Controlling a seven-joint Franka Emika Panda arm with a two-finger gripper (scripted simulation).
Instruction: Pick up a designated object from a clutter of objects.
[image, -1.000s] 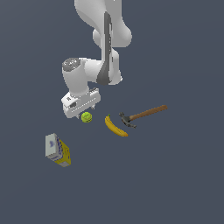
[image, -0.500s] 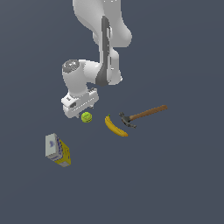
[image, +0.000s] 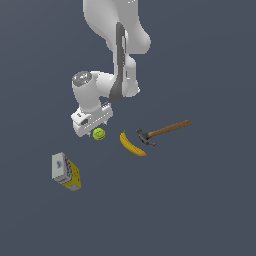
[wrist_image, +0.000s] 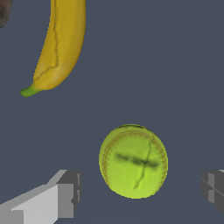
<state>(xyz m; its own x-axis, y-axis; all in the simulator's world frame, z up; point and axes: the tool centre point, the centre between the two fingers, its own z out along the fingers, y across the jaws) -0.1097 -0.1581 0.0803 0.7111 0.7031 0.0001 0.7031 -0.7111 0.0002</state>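
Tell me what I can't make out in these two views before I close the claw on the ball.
- Claw fingertips: just visible below the hand in the exterior view; only partly cut off by the frame edge in the wrist view.
- Ball: not yet in contact with the fingers; a gap shows on both sides.
- Hammer and box: outside the wrist view, except a small part of the hammer.
- Banana: cut off by the wrist view's edge.
- Box lettering: too small in the exterior view.
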